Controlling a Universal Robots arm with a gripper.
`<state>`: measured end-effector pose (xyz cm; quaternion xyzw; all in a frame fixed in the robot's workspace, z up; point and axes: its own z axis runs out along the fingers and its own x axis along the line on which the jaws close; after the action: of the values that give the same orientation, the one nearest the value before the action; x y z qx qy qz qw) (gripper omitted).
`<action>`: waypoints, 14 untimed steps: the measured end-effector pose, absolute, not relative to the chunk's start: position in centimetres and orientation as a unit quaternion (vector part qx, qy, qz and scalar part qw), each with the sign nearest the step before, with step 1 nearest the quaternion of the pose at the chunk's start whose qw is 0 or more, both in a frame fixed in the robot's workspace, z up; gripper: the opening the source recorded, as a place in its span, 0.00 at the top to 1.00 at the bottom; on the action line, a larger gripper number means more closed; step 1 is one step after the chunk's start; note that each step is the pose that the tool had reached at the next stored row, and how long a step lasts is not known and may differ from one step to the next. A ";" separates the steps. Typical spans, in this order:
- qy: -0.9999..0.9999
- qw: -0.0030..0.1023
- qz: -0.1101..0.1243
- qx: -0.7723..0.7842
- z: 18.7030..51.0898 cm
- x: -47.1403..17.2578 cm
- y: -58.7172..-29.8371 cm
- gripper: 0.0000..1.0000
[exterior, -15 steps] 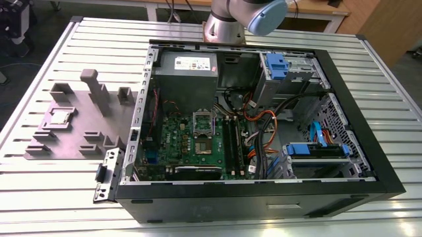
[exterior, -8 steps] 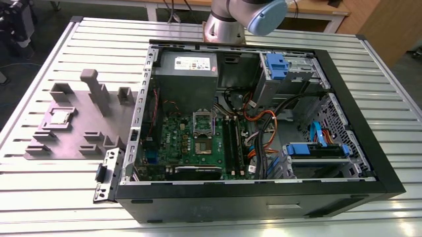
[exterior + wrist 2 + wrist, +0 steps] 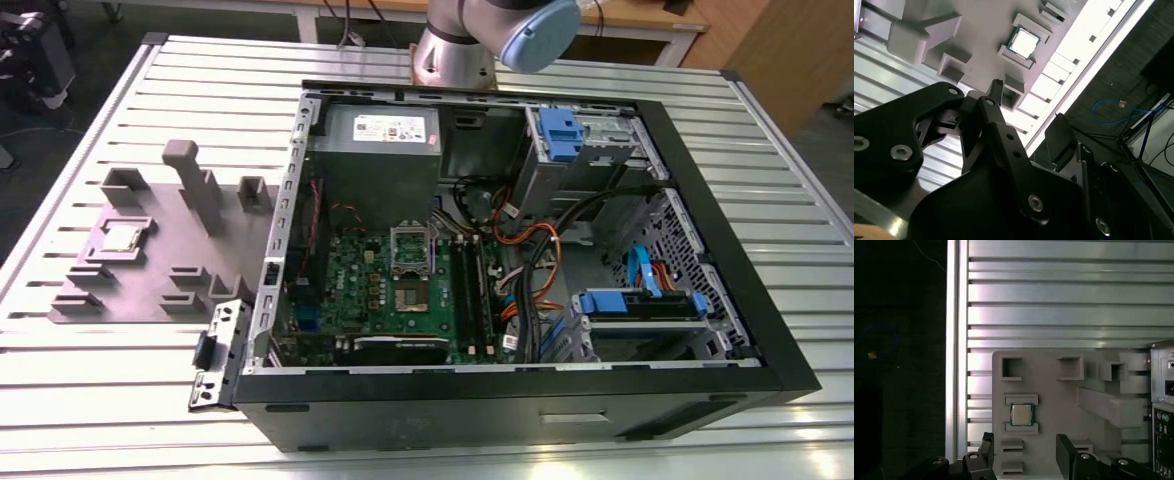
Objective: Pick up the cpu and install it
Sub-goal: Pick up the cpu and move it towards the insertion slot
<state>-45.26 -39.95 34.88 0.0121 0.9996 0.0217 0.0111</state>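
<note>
Jaws come nearest: in both wrist views they stand spread with nothing between them, hanging over the grey fixture [image 3: 1054, 390] and clear of everything on it. Just beyond them lies the cpu [image 3: 1021, 414], flat, silver top up, not yet picked up. It sits between two low lips of the fixture, which I judge are there to keep it square and in a known spot. Its other two sides are free, and those look to be the sides the spread jaws line up with. Taller blocks [image 3: 1109, 410] on the fixture stand apart from it. The fixture rests on the slatted bench [image 3: 1054, 295]. Farther off, to the exterior view's right of the fixture, the open case [image 3: 534, 410] lies on its side, so the board [image 3: 358, 290] faces up for reach from above. The socket [image 3: 407, 292] near the board's middle looks bare, its bracket seemingly lifted.
</note>
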 end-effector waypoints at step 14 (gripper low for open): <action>1.000 0.011 0.022 0.014 34.3 -45.3 -39.9 0.39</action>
<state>-45.27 -39.94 34.27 0.0145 0.9996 0.0217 0.0111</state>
